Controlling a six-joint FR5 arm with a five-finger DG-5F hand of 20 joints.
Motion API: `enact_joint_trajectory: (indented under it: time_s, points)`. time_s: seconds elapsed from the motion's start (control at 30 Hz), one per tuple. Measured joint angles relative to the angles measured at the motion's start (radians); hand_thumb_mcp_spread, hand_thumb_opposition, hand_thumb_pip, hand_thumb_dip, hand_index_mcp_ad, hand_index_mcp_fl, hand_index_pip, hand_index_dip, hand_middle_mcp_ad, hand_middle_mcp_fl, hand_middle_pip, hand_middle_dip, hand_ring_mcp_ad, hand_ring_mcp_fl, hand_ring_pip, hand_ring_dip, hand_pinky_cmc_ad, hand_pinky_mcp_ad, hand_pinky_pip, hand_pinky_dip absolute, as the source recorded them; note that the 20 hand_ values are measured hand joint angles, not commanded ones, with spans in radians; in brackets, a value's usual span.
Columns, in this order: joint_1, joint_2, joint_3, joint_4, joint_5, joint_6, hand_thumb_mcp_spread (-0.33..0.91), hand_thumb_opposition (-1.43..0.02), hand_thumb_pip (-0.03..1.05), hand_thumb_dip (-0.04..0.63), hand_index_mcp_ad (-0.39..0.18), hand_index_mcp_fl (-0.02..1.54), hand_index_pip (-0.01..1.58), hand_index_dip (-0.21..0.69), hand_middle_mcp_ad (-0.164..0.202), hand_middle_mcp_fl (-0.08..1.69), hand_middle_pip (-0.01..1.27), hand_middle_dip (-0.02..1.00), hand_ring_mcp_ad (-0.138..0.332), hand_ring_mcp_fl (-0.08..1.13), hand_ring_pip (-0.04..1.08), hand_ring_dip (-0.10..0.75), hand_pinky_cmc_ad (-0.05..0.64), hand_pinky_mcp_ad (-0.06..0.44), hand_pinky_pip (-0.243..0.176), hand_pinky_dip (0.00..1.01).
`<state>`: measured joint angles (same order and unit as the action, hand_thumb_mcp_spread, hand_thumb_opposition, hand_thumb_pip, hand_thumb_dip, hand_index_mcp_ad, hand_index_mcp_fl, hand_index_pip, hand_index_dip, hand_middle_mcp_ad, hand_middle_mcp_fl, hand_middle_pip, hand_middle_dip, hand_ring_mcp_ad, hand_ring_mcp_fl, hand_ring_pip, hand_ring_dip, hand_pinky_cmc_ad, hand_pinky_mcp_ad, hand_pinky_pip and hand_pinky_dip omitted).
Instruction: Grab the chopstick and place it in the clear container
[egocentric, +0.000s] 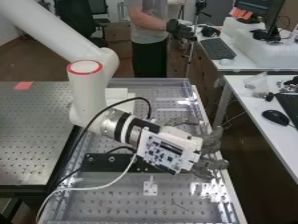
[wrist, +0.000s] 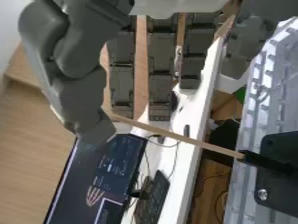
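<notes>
Right by the thumb (wrist: 76, 90) of the robot hand (egocentric: 212, 141), you've got the chopstick (wrist: 179, 137), slanting off to a black holder (wrist: 269, 162). Fingers look curled and nearly closed, nothing wrapped round it, though it's hard to tell if the thumb touches. Should be light, stiff, maybe slick, and could snap if bent, so you'd want a pinch near the thumb-side end. Mind the black plate (wrist: 283, 187) past the holder and the white cable (egocentric: 110, 185) behind the hand.
</notes>
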<state>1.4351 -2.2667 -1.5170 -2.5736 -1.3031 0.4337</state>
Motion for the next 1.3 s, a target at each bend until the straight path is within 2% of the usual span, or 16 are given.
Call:
enact_joint_trajectory:
  time_s: [0.13, 0.6, 0.7, 0.87, 1.0, 1.3]
  points:
    - [-0.002, -0.006, 0.002, 0.013, 0.001, 0.001, 0.45, -0.85, 0.6, 0.337, -0.138, 0.65, 0.58, 0.201, 0.059, 0.79, 0.14, 0.64, 0.105, 0.33, 0.1, 0.332, 0.389, 0.314, 0.012, 0.18]
    - [-0.007, -0.016, 0.01, 0.012, 0.001, -0.006, 0.49, -0.85, 0.58, 0.34, -0.154, 0.7, 0.59, 0.202, 0.061, 0.84, 0.14, 0.64, 0.105, 0.36, 0.1, 0.363, 0.386, 0.312, 0.01, 0.18]
    - [-0.007, -0.016, 0.012, 0.009, 0.002, -0.008, 0.48, -0.85, 0.57, 0.34, -0.154, 0.73, 0.59, 0.202, 0.061, 0.84, 0.14, 0.64, 0.103, 0.36, 0.1, 0.379, 0.387, 0.312, 0.026, 0.18]
    - [-0.009, -0.016, 0.015, 0.008, 0.001, -0.009, 0.5, -0.85, 0.54, 0.34, -0.154, 0.76, 0.61, 0.202, 0.061, 0.88, 0.14, 0.64, 0.105, 0.38, 0.1, 0.379, 0.386, 0.312, 0.026, 0.18]
    - [-0.01, -0.015, 0.016, 0.002, 0.0, -0.009, 0.5, -0.85, 0.54, 0.34, -0.154, 0.76, 0.62, 0.202, 0.059, 0.88, 0.18, 0.64, 0.101, 0.41, 0.1, 0.379, 0.382, 0.312, 0.024, 0.18]
    - [-0.009, -0.014, 0.013, -0.003, -0.003, -0.007, 0.5, -0.85, 0.54, 0.34, -0.171, 0.76, 0.62, 0.202, 0.063, 1.01, 0.23, 0.64, 0.101, 0.44, 0.1, 0.405, 0.387, 0.314, 0.028, 0.18]
